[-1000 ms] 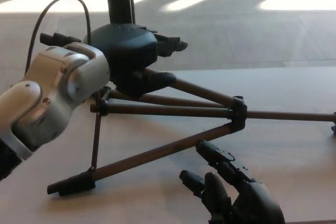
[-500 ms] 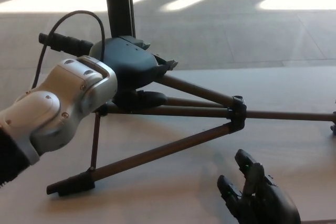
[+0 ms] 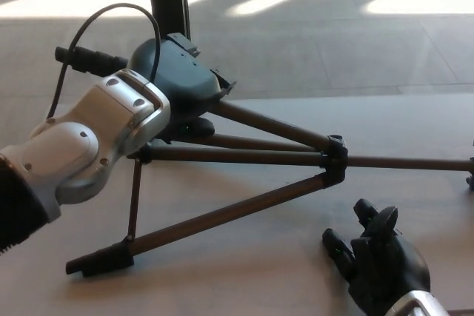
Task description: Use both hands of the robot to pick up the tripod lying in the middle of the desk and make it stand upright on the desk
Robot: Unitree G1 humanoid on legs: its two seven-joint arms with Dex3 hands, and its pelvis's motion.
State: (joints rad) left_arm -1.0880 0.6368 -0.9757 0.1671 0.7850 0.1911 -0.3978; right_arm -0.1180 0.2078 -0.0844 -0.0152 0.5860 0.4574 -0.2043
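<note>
A: Change since earlier: right black hand [image 3: 383,264] withdrawn toward 5 o'clock, fingers spread, holding nothing.

B: Left black hand [image 3: 180,83]?

A: At 10 o'clock, over the tripod's far leg, near its foot; grip cannot be told.

B: Item: dark metal three-legged tripod [image 3: 244,155]?

A: Lying mid pale wooden desk [image 3: 415,123], legs splayed.

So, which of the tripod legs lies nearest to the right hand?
The front leg, running from the foot at lower left to the joint; the right hand is open just below it.
</note>
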